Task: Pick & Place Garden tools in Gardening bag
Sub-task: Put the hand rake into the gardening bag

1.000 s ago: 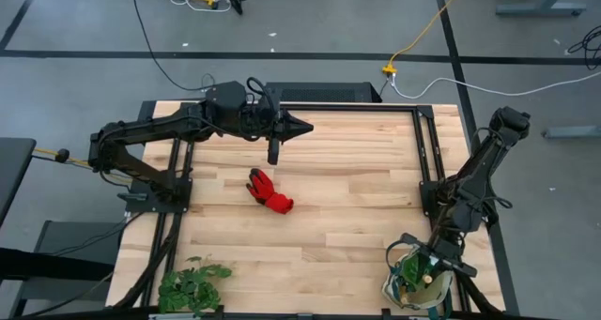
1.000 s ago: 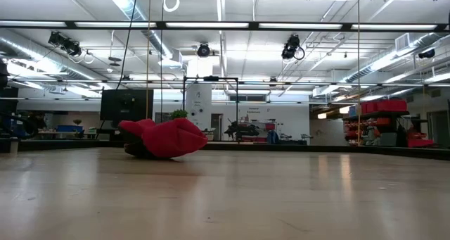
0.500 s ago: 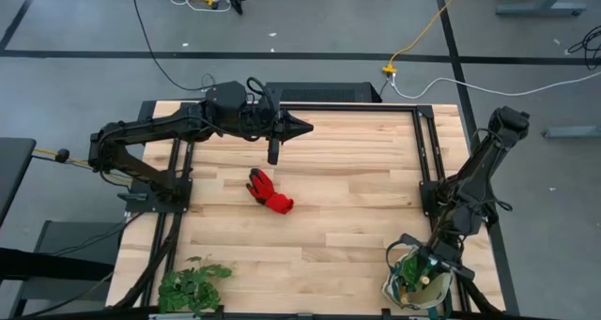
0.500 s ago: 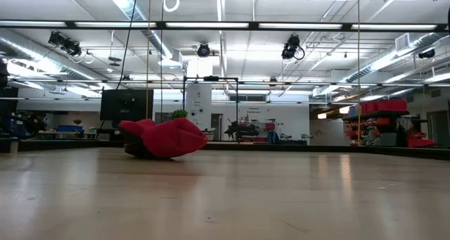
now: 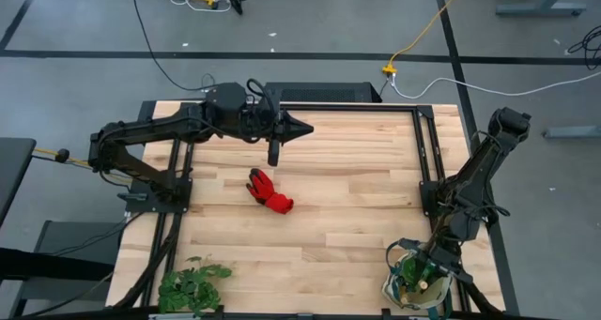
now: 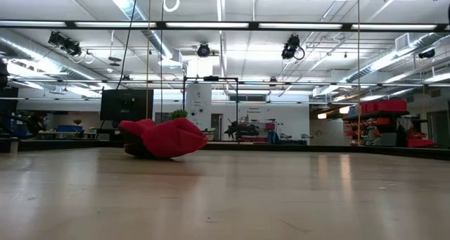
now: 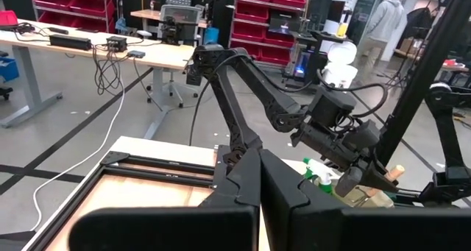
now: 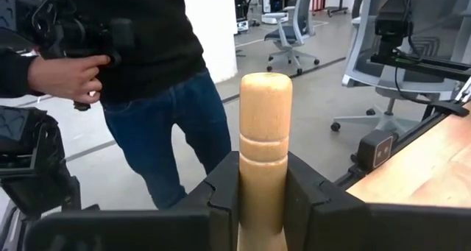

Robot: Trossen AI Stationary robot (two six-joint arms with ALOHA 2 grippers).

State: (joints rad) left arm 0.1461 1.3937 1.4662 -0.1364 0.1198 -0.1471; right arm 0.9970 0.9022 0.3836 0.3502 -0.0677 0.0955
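Note:
The red glove point(image 5: 269, 190) lies flat on the table near its middle; it also shows in the low view point(image 6: 165, 138). The cream gardening bag point(image 5: 396, 290) stands at the near right corner, with the green spray bottle point(image 7: 316, 170) in it. My right gripper point(image 5: 430, 266) is over the bag, shut on a wooden-handled tool point(image 8: 265, 133) whose head is hidden. My left gripper point(image 5: 302, 128) is shut and empty, above the table's far side beyond the glove. My right gripper pinches the tool's wooden handle point(image 8: 263, 185) between its two fingers point(image 8: 224, 196), a little below the rounded free end point(image 8: 266, 85). The fingers lie about level and across the handle. The handle stands upright over the bag; the gripper hides the part below it.
A leafy green plant bunch point(image 5: 192, 287) lies at the table's near left corner. Dark frame rails run along the table's left, far and right sides point(image 5: 423, 151). A person point(image 8: 140, 74) stands beyond the table's near right corner. Bare wood lies between the glove and the bag.
My right gripper has shifted a little toward the table's near edge over the bag, still holding the wooden handle. The glove and my left gripper have stayed in place.

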